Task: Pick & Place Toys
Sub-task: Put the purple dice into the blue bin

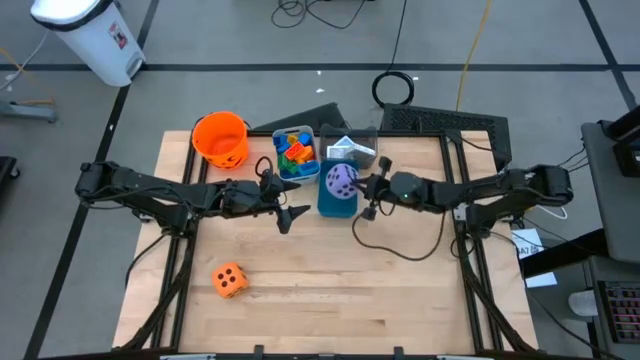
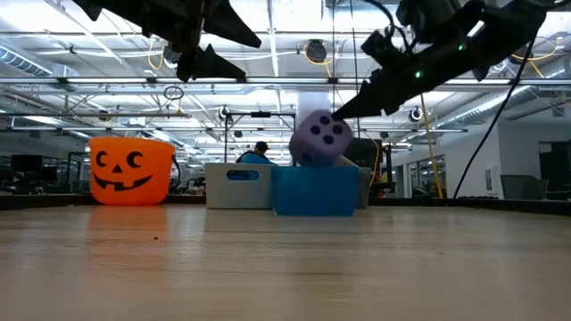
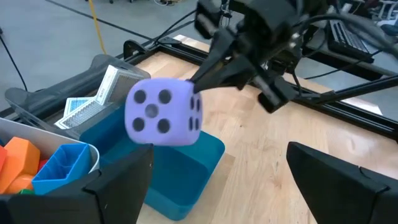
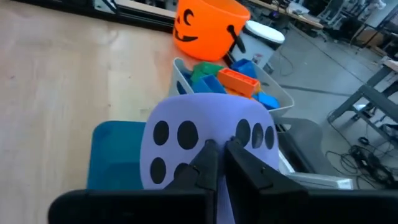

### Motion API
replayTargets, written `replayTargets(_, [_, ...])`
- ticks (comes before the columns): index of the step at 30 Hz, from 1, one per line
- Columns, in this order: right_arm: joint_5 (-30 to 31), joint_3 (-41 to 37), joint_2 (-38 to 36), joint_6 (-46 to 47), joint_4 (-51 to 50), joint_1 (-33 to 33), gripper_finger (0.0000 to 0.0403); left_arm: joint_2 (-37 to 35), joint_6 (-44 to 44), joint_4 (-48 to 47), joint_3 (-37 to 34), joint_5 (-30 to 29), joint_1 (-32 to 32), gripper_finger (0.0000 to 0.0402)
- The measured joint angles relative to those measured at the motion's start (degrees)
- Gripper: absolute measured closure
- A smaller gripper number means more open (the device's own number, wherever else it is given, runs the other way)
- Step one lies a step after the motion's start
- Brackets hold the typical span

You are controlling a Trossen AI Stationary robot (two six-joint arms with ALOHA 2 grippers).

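A purple die with dark dots is in my right gripper, just over the open blue bin at the table's far middle. It also shows in the low view and the left wrist view. My left gripper is open and empty, raised above the table just left of the blue bin. An orange dotted die rests on the table near the front left. Multicoloured blocks fill a grey bin. Picture cards lie in another grey bin. My right gripper pinches the purple die at an upper edge between its two fingertips, which stand almost shut. The fingers come from the table's right, slanting down. The die hangs tilted at the blue bin's mouth; whether its underside touches the bin, I cannot tell.
An orange pumpkin-face bucket stands at the far left of the row of bins. Cables trail from the right arm over the table. Bare wood lies toward the near edge.
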Motion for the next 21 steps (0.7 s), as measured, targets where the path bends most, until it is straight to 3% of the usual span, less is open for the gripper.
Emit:
replayTargets(3, [-2.43, -0.63, 2.88, -0.09, 3.66, -2.06, 0.0393, 0.0, 0.02, 0.04, 0.0, 0.0, -0.02, 0.0029])
replayTargets(13, [-2.33, -0.63, 12.07, -1.0, 10.95, -5.34, 0.0393, 0.0, 0.0, 0.04, 0.0, 0.0, -0.02, 0.0039])
replayTargets(21, [-2.28, -0.61, 13.32, -1.7, 13.43, -7.23, 0.0393, 0.0, 0.02, 0.04, 0.0, 0.0, 0.0, 0.0028])
